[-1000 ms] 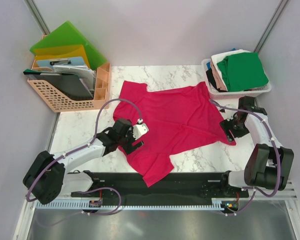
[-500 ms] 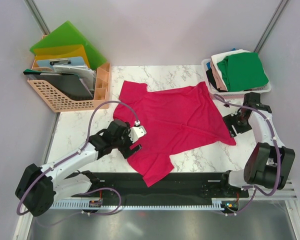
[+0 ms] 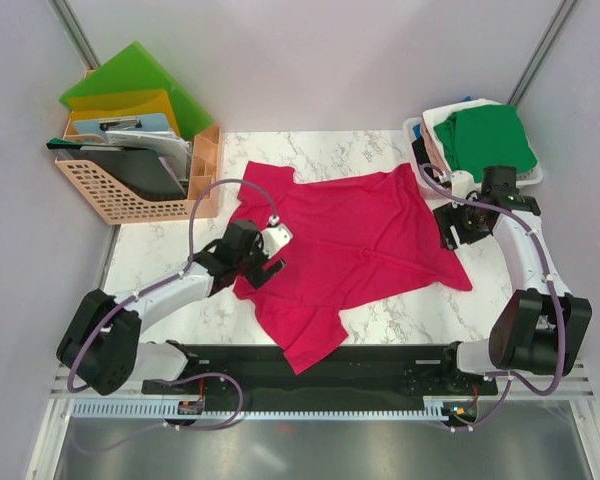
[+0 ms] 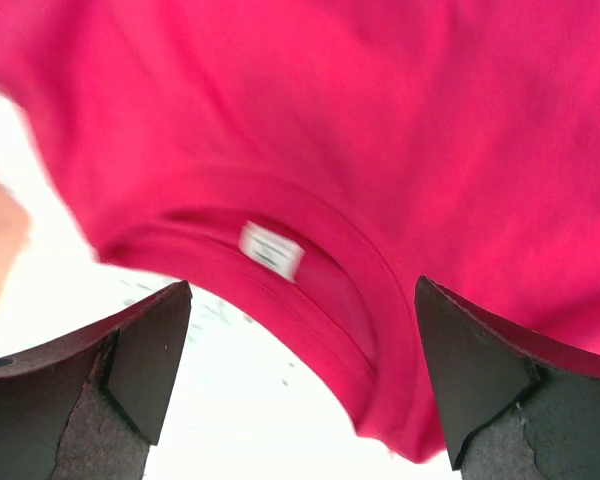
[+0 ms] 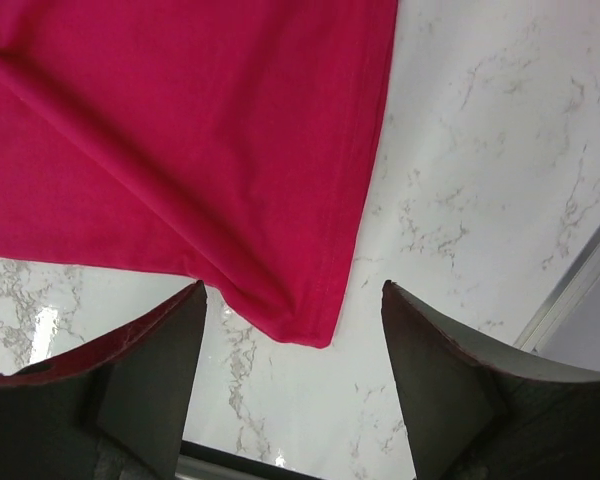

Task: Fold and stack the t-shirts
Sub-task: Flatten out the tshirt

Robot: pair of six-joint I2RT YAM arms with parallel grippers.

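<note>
Both pairs of jaws stand wide and hold nothing. The left gripper (image 3: 265,252) hangs over the collar (image 4: 325,290) at the 9 o'clock edge of the crimson t-shirt (image 3: 350,240), and the right gripper (image 3: 458,224) over its hem at 3 o'clock. In the last second the left slid up a little over the collar, while the right spread and drew off the hem corner toward 1 o'clock. The shirt lies flat mid-table (image 3: 160,260), so spreading looks done and folding comes next. A white neck tag (image 4: 271,250) shows, its print too blurred to read.
</note>
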